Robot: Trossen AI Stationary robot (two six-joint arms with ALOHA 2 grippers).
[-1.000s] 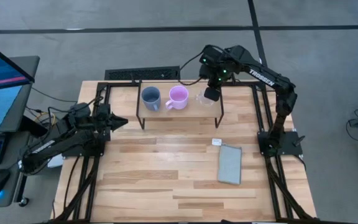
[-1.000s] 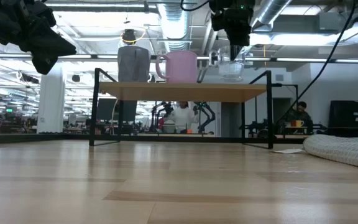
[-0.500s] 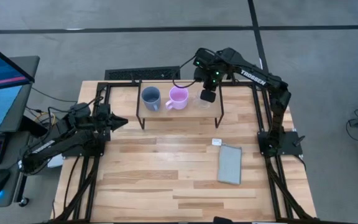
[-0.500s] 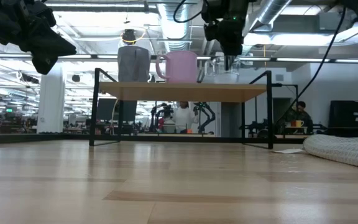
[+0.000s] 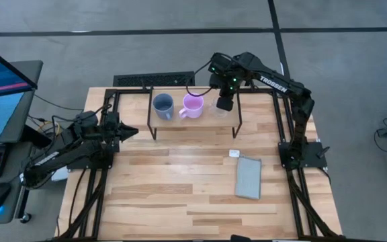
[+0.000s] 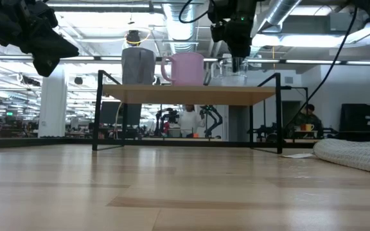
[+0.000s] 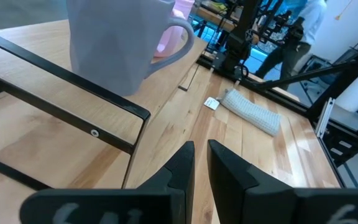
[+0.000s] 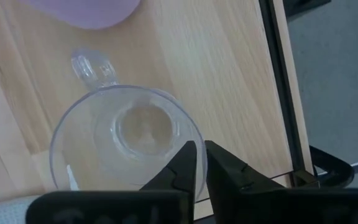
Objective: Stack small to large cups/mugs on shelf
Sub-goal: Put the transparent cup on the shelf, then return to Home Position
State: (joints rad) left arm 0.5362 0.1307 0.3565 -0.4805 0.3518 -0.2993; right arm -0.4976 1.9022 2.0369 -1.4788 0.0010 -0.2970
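While the left arm waits at the table's (image 5: 180,195) left side, the right arm reaches over the shelf (image 5: 200,119) at the back of the table. The shelf is a light board on thin black legs.

Three cups stand in a row on the shelf. The blue mug (image 5: 162,105) is at the left end. The pink mug (image 5: 192,105) is in the middle, just beside it. The glass cup (image 8: 126,144) is at the right end, close to the pink mug, and it stands upright with its little handle turned toward the pink one. From above, the right arm hides most of the glass cup.

The right gripper (image 5: 224,103) is down at the glass cup. In the right wrist view its two fingers are nearly together, with just a thin gap, right at the cup's rim. It looks as if the rim might sit in that gap, but I cannot tell if they hold it.

The left gripper (image 5: 127,131) hangs above the table, close to the shelf's left legs. Its fingers are also close together, with nothing between them.

A grey pad (image 5: 248,177) lies flat on the table in front of the shelf, with a small white tag (image 5: 234,153) just beside it.
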